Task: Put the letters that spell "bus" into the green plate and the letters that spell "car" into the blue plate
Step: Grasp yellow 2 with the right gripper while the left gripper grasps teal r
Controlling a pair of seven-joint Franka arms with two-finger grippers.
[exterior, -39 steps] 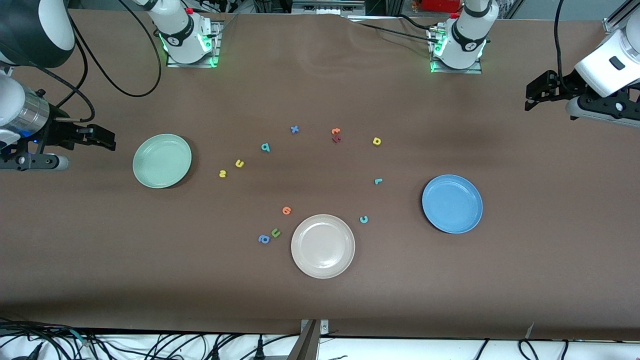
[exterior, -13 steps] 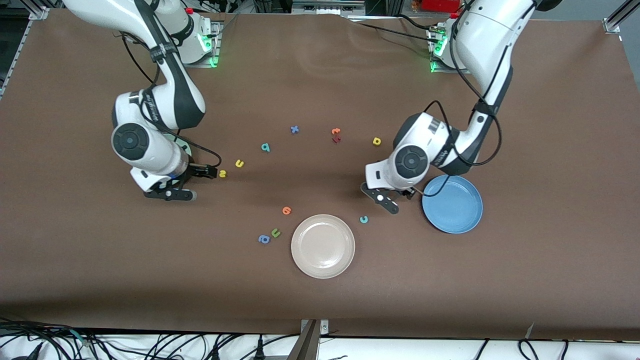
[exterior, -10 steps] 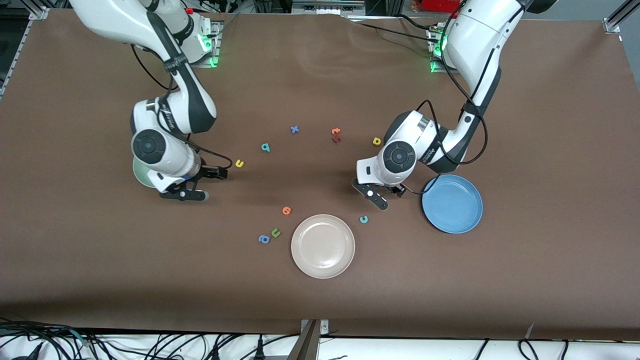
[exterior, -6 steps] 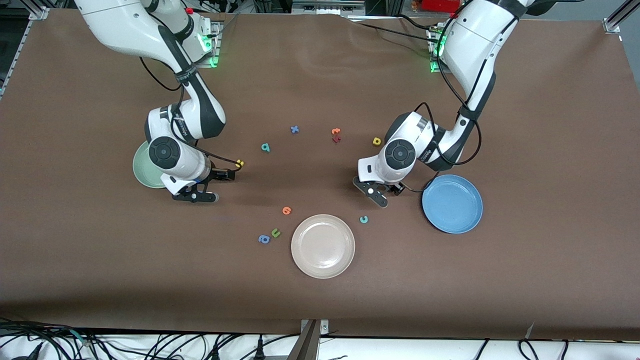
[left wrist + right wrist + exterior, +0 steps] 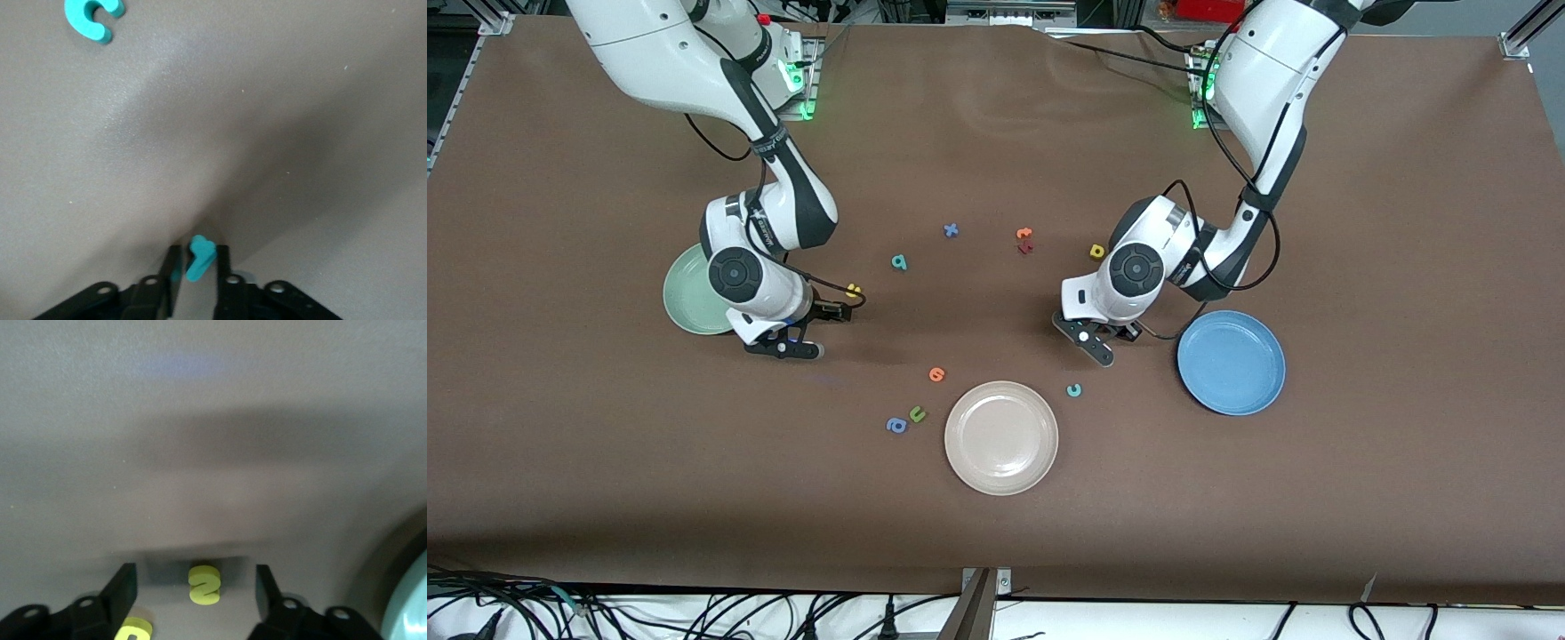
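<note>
Left gripper low over the tabletop, fingers closing on teal "r", stem lengthwise between them, right gripper open astride flat yellow "s", yellow "u" partly cut off

Brown table, black cables, perhaps floor-level

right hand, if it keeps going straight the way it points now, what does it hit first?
Most likely the small yellow foam "s", which lies on the table between the right hand's open fingers. Past that letter the brown table looks bare as far as the right wrist view shows, though depth is hard to judge.
</note>
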